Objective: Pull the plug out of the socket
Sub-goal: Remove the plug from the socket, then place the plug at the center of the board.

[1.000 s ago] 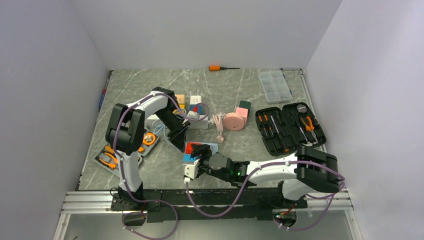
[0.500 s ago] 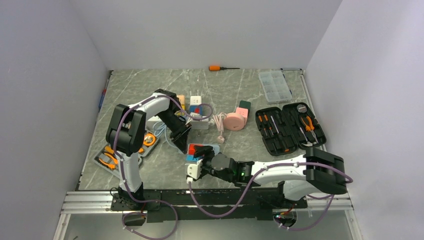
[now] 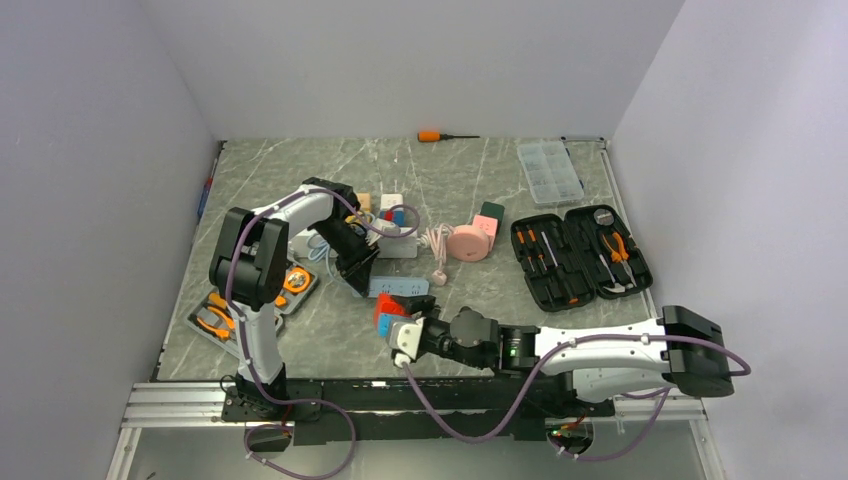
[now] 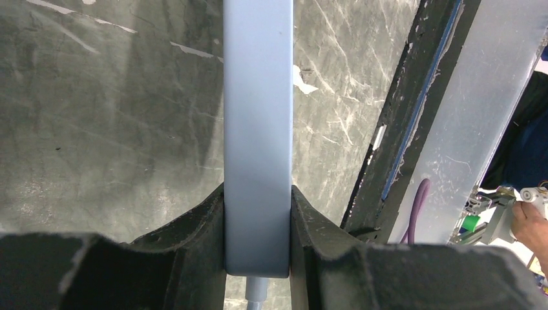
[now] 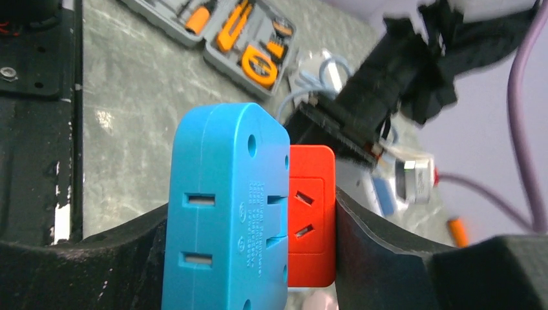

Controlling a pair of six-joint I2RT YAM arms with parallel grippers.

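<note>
My right gripper (image 3: pixel 405 330) (image 5: pixel 249 206) is shut on a plug adapter, blue (image 5: pixel 220 194) on one side and red (image 5: pixel 310 213) on the other, held near the table's front edge (image 3: pixel 390 316). My left gripper (image 3: pixel 358 268) (image 4: pixel 257 206) is shut on one end of a light-blue power strip (image 3: pixel 398 287) (image 4: pixel 257 116), which lies just behind the plug, apart from it. A white power strip (image 3: pixel 396 245) with coloured pieces on it and a white cord lies further back, partly hidden by the left arm.
An open black tool case (image 3: pixel 578 255) lies at the right. A pink round reel (image 3: pixel 465 243) sits mid-table. A grey tool tray (image 3: pixel 225 310) is at the left, a clear organiser box (image 3: pixel 550 170) and an orange screwdriver (image 3: pixel 432 135) at the back.
My right gripper has drawn back toward the front edge with the blue-and-red plug, which has come off the light-blue strip. The strip's top now shows. The left gripper still holds the strip.
</note>
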